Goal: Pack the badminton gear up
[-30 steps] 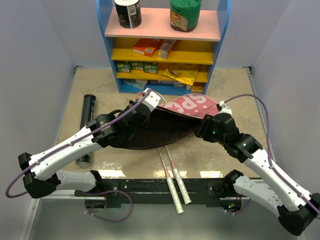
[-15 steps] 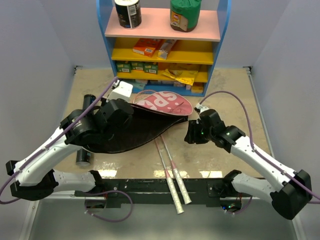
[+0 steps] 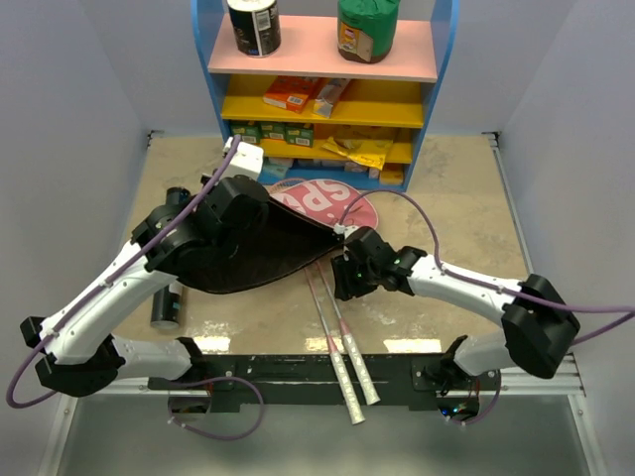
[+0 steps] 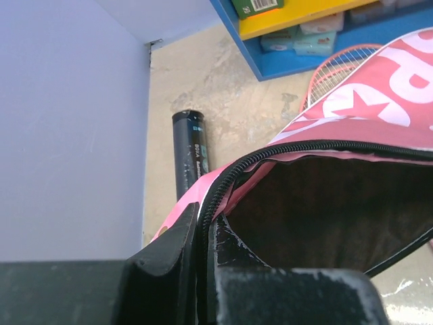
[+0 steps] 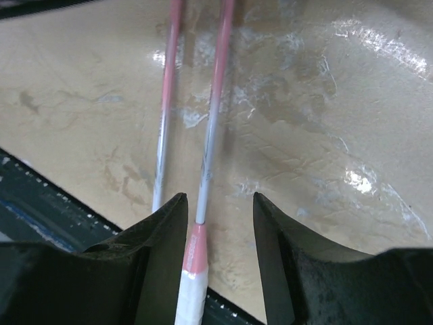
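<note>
Two pink rackets [image 3: 342, 342] lie with their shafts running under the open pink racket bag [image 3: 248, 260], white handles toward the near edge. My left gripper [image 4: 203, 220] pinches the bag's zipper rim, lifting the mouth. My right gripper [image 5: 220, 210] stands half-open astride one shaft [image 5: 212, 135]. I'd close squarely on it, then slide it inward, low. The bag's white letters show "SP"; print on the black tube [image 4: 188, 152] is illegible.

The racket bag [image 3: 327, 203] is showing pink with white lettering and a white star, its lining and zip looking black. The two rackets [image 3: 335, 322] are showing pink shafts and white handles. The tube [image 3: 165, 305] is looking black, the tabletop [image 3: 456, 198] mottled beige, the shelf unit [image 4: 304, 62] blue and yellow.
</note>
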